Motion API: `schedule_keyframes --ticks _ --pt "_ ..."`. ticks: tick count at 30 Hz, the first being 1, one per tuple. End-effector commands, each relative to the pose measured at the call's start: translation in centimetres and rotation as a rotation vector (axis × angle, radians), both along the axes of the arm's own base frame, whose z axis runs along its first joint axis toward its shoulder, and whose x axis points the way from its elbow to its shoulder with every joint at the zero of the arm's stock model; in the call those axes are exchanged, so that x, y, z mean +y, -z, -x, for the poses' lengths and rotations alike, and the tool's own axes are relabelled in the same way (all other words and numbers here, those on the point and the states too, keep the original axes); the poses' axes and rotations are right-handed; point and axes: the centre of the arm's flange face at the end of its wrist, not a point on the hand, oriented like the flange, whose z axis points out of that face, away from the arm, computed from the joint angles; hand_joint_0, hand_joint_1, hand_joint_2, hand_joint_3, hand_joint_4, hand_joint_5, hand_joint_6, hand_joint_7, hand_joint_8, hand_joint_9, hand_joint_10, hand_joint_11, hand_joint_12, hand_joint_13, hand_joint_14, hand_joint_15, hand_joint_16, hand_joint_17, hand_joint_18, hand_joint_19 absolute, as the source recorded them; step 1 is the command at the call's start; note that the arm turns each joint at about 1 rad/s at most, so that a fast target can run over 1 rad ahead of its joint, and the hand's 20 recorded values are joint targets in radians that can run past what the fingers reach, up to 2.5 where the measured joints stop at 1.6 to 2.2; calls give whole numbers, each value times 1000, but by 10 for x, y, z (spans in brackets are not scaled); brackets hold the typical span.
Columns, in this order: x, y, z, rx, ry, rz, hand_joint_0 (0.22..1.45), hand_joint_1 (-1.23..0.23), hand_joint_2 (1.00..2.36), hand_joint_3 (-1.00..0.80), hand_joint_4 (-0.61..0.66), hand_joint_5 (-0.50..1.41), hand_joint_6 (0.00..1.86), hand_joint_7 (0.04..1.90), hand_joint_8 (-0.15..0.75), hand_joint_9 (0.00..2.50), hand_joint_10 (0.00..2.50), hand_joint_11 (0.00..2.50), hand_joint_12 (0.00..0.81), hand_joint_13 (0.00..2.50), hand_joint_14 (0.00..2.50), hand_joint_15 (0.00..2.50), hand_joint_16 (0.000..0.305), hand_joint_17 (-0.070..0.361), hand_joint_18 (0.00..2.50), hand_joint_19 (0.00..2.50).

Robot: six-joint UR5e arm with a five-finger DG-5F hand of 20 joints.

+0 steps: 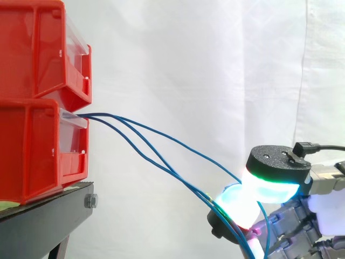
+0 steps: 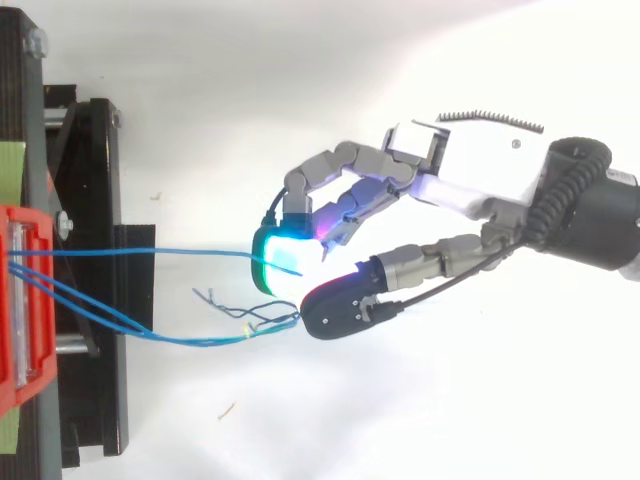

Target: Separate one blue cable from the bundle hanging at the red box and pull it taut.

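Three blue cables point(image 1: 161, 141) leave the front of the lower red bin point(image 1: 32, 151) and slope down to the right toward my hand point(image 2: 450, 185). From above, one blue cable point(image 2: 150, 252) runs apart from the others, nearly straight, to a cyan-glowing fingertip point(image 2: 275, 262) and lies across its pad. The fingers are curled, and that cable sits pinched between the cyan pad and the pad below it point(image 1: 240, 205). The other two cables point(image 2: 130, 328) sag lower, and their loose ends point(image 2: 225, 300) lie by the thumb's tip point(image 2: 335, 308).
A second red bin point(image 1: 38, 48) is stacked on the lower one, both on the black stand point(image 1: 48, 210) at the left. A white curtain point(image 1: 215, 65) hangs behind. Open space lies between the bins and the hand.
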Motion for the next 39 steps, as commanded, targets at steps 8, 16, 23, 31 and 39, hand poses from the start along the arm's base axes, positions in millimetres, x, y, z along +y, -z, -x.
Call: schedule_keyframes --ticks 8,16,23,31,39 --pt "16 1 -3 -46 -9 6 595 -726 1027 -25 -124 -166 913 1154 243 800 24 836 344 796 23 630 41 91 700 536" --pt "13 0 -4 -53 -10 46 594 -726 1028 -25 -125 -166 914 1152 243 801 23 824 345 795 22 630 41 91 694 535" --pt "10 0 -4 -52 -2 68 595 -726 1027 -25 -122 -166 914 1155 241 798 24 823 343 794 22 634 41 91 695 536" --pt "12 0 -4 -49 -6 68 592 -723 1026 -29 -110 -166 915 1137 240 807 24 831 345 795 22 630 41 92 699 544" --pt "12 0 -4 -49 -6 68 579 -705 1022 -46 -64 -159 912 1117 253 826 20 819 363 806 21 631 45 100 714 545"
